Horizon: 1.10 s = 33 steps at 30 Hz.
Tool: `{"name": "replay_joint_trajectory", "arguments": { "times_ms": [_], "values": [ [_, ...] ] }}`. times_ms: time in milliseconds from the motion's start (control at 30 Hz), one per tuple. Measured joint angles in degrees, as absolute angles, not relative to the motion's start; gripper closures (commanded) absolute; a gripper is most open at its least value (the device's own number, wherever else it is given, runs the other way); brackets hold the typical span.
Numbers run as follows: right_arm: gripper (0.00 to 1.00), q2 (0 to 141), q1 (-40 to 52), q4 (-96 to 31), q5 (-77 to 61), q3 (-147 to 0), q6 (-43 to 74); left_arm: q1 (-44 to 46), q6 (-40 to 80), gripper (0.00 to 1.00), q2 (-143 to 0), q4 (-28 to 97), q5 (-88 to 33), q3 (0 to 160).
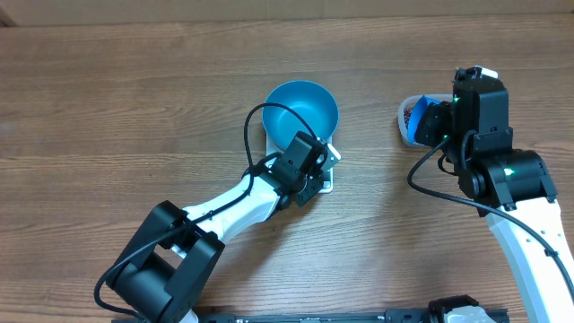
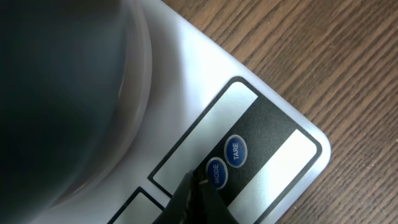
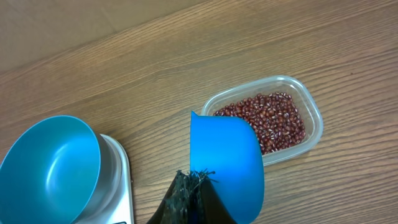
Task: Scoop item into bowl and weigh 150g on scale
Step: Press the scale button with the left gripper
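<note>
Beans point(image 3: 267, 121) all lie in the clear tub point(image 3: 314, 109) just ahead of the right pincer point(image 3: 193, 186), clamped on an empty blue scoop point(image 3: 224, 155). Left pincer point(image 2: 196, 186), closed on nothing, touches the MODE button point(image 2: 216, 172) on the scale point(image 2: 205, 81); the bowl point(image 3: 50, 162) beside it holds nothing yet.

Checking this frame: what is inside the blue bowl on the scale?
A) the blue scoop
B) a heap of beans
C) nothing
C: in the right wrist view the bowl on the scale shows only its bare blue inside, while the beans lie in the clear tub.
</note>
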<state>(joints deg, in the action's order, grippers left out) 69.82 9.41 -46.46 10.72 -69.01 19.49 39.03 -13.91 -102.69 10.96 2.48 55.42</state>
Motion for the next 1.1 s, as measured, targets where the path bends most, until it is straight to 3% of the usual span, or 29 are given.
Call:
{"name": "replay_joint_trajectory", "arguments": {
  "times_ms": [1100],
  "values": [
    [0.96,69.8,9.4,-46.5,10.7,-69.0,19.5,39.0,-13.8,0.96,-100.0,11.0,2.9,53.3]
  ]
}}
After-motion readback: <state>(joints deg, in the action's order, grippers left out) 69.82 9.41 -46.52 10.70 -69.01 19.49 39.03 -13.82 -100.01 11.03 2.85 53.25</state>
